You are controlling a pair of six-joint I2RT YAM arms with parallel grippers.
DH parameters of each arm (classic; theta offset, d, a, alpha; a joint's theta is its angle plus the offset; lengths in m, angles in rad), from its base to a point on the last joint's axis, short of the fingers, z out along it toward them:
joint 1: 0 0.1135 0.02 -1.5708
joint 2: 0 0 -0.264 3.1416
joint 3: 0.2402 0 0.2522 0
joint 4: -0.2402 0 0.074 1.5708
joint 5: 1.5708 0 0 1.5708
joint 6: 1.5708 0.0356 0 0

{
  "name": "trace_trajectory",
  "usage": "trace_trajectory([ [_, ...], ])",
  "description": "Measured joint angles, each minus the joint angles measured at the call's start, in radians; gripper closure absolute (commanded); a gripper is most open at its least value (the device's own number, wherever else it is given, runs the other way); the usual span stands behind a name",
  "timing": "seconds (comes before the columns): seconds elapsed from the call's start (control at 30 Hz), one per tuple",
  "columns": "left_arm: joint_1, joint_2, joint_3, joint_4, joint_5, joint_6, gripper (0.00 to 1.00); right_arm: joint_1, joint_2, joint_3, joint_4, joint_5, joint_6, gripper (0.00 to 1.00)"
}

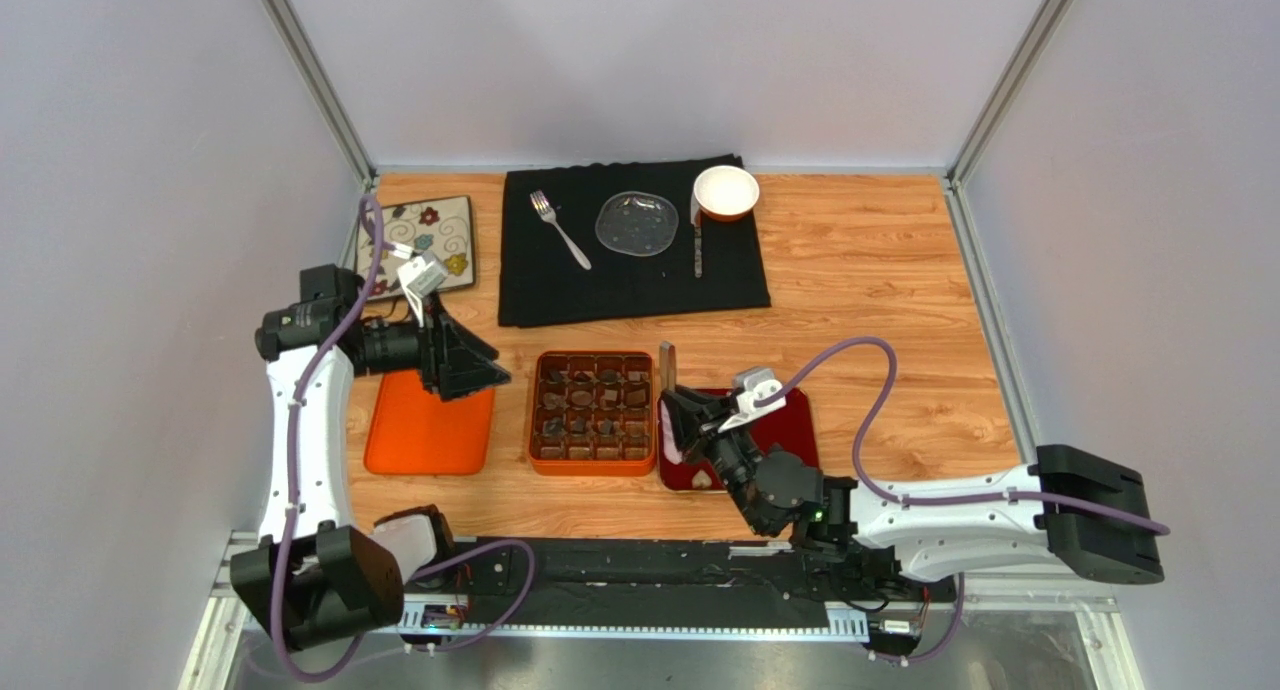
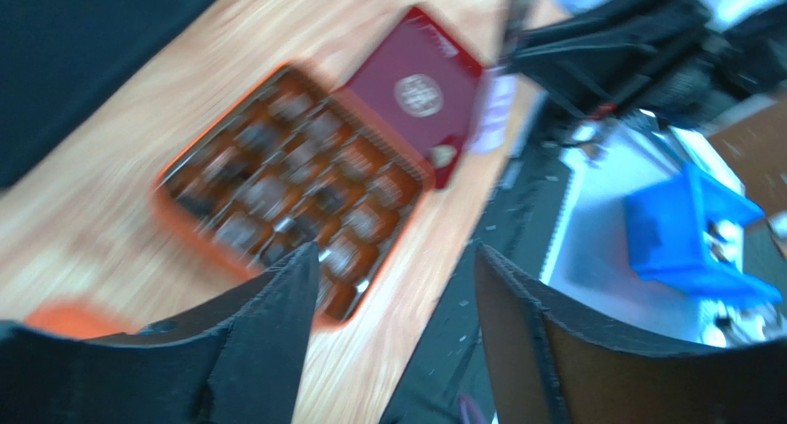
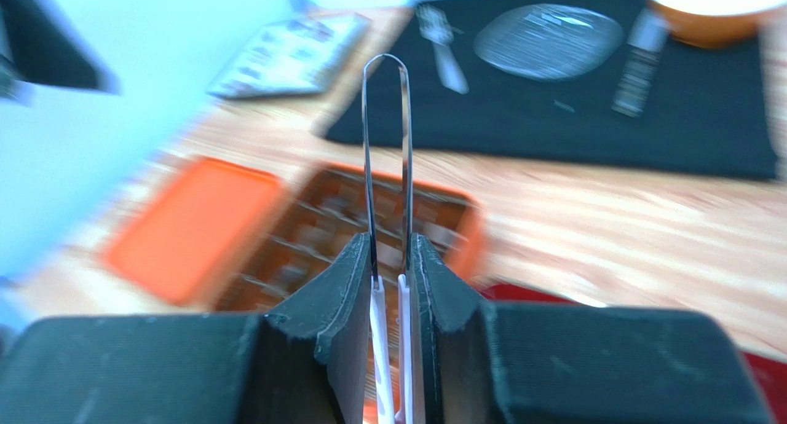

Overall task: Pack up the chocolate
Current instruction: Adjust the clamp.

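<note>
Toward the near edge of the wooden table, the chocolate fills the grid compartments of a square orange box. It is made up of small dark brown pieces, some rounded and some squarish, though both wrist views blur them. The left gripper hangs over the far right corner of a flat orange lid left of the box, jaws apart and empty. The right gripper is clamped on thin looped metal tongs above a dark red tray just beside the box's right side.
</note>
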Motion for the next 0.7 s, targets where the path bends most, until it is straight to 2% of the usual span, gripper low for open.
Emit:
trace_trajectory([
  [0.1,-0.104,-0.042,-0.008,-0.005,0.103,0.0,0.24,0.0,0.039,0.006,0.185,-0.086,-0.016,0.85],
  [0.17,-0.153,-0.064,-0.018,0.001,0.153,-0.06,0.22,0.0,0.063,0.004,0.306,-0.133,-0.023,0.85],
  [0.27,-0.17,-0.072,-0.038,0.046,0.197,-0.151,0.18,-0.014,0.083,-0.011,0.451,-0.21,-0.015,0.84],
  [0.47,-0.204,-0.089,-0.072,0.153,0.219,-0.253,0.11,-0.086,0.088,-0.016,0.547,-0.378,0.054,0.88],
  [0.57,-0.257,-0.13,-0.072,0.19,0.226,-0.268,0.06,-0.13,0.098,0.015,0.559,-0.475,0.1,0.89],
  [0.7,-0.338,-0.18,-0.071,0.22,0.237,-0.282,0.04,-0.19,0.147,0.108,0.579,-0.59,0.171,0.91],
])
